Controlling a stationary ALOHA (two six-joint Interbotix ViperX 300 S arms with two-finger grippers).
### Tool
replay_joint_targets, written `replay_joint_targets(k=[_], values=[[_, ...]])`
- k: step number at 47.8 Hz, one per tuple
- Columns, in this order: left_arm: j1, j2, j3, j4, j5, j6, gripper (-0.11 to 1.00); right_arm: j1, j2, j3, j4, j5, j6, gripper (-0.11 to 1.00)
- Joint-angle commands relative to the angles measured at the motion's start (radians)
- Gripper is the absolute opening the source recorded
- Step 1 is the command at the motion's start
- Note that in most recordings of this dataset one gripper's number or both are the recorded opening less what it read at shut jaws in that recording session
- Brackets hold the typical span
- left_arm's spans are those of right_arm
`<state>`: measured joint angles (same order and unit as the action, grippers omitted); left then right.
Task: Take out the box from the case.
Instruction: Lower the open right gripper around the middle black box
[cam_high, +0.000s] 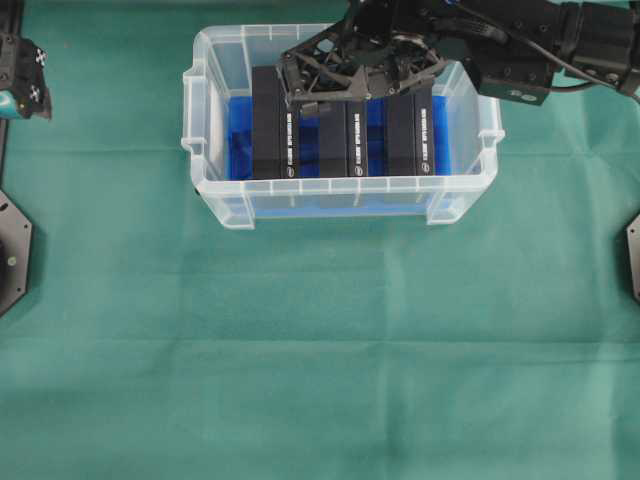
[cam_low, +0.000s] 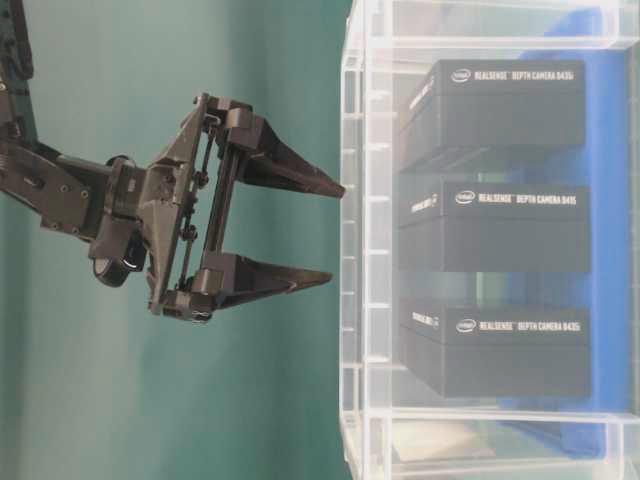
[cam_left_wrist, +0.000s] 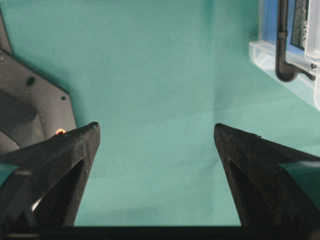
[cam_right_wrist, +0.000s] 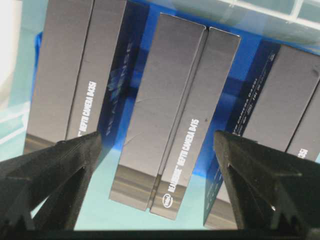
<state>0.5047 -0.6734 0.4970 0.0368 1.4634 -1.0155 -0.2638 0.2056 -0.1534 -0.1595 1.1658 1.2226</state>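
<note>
The case (cam_high: 340, 190) is a clear tub with a blue bottom, at the back middle of the green cloth. Three black boxes stand side by side in it: a left box (cam_high: 270, 125), a middle box (cam_high: 352, 140) and a right box (cam_high: 410, 135). My right gripper (cam_high: 360, 92) hangs open just above the case rim, over the middle box (cam_right_wrist: 175, 95), touching nothing. Its fingertips straddle that box's width in the right wrist view, gripper (cam_right_wrist: 156, 137). My left gripper (cam_high: 22, 90) is at the far left edge, open and empty (cam_left_wrist: 156, 127) above bare cloth.
Side on, the table-level view shows the open right gripper (cam_low: 335, 232) just above the case rim (cam_low: 360, 250), with the boxes (cam_low: 495, 225) side by side below it. A case corner (cam_left_wrist: 280, 55) shows in the left wrist view. Arm bases (cam_high: 12, 255) sit at both table sides.
</note>
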Motion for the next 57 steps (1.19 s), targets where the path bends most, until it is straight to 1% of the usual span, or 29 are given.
replay_joint_targets(k=[1,28,44,57], values=[[0.003,-0.003,-0.012,0.003,-0.003,0.000,0.97,0.003,-0.014,-0.025,-0.002,-0.002,-0.002,0.95],[0.003,-0.003,-0.011,0.005,-0.003,0.002,0.97,0.003,0.018,-0.023,0.000,-0.002,0.003,0.95],[0.003,-0.005,-0.011,0.005,-0.003,0.005,0.97,0.000,0.038,-0.003,-0.002,-0.002,0.043,0.95],[0.003,-0.005,-0.009,0.005,-0.003,0.008,0.97,0.000,0.051,0.008,-0.002,-0.006,0.048,0.95]])
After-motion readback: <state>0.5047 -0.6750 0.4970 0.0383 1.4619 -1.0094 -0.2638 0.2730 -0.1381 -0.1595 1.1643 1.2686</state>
